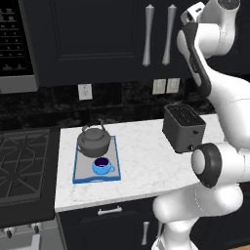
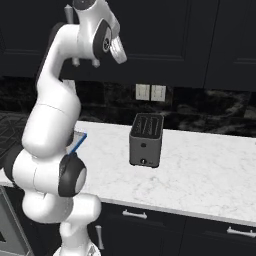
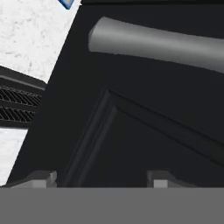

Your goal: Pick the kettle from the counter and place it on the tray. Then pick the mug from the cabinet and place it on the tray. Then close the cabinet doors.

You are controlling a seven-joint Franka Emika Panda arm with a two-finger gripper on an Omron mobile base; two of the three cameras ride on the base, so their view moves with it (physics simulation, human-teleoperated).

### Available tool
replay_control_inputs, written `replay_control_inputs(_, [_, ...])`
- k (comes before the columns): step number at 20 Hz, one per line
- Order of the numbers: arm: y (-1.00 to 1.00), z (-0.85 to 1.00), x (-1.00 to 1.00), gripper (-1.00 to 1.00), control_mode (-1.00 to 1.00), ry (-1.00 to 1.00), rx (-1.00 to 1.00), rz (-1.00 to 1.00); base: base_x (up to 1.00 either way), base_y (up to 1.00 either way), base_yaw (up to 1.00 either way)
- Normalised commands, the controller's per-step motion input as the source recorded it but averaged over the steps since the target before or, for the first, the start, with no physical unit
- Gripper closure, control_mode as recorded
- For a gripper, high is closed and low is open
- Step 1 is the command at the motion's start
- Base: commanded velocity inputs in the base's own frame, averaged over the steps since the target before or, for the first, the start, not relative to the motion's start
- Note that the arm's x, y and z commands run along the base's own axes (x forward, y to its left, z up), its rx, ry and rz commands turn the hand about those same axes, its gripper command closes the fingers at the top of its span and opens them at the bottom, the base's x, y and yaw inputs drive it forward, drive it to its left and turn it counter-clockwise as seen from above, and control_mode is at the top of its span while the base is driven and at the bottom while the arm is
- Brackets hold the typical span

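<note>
Once left with only the cabinet doors (image 1: 97,39) to shut, treat the rest as settled. Leave the kettle (image 1: 94,140) sitting on the tray (image 1: 76,166) at the left end of the counter (image 1: 141,161), with the mug (image 1: 101,166) on the same tray just in front of it. Find the gripper (image 3: 101,179) raised close against a black door panel, fingertips spread and clasping nothing, with a silver bar handle (image 3: 157,43) near ahead. Judging from the left base view, take both doors as flush or very nearly so, with the two handles side by side. Press with the flat of the fingers on the panel near the handle edge, not on the bar itself, to avoid slipping off. Push straight toward the cabinet, slowly, and stop on firm contact. Back off square afterwards, steering well above the toaster (image 1: 184,128).
</note>
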Motion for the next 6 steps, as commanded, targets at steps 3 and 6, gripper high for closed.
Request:
replay_control_inputs(3, [-0.24,-0.37,0.0,-1.0,-1.0,0.05,0.0,-0.05,0.0,0.0,0.0])
replay_control_inputs(6, [-0.2,-0.33,0.0,-1.0,-1.0,0.01,0.0,-0.05,0.0,0.0,0.0])
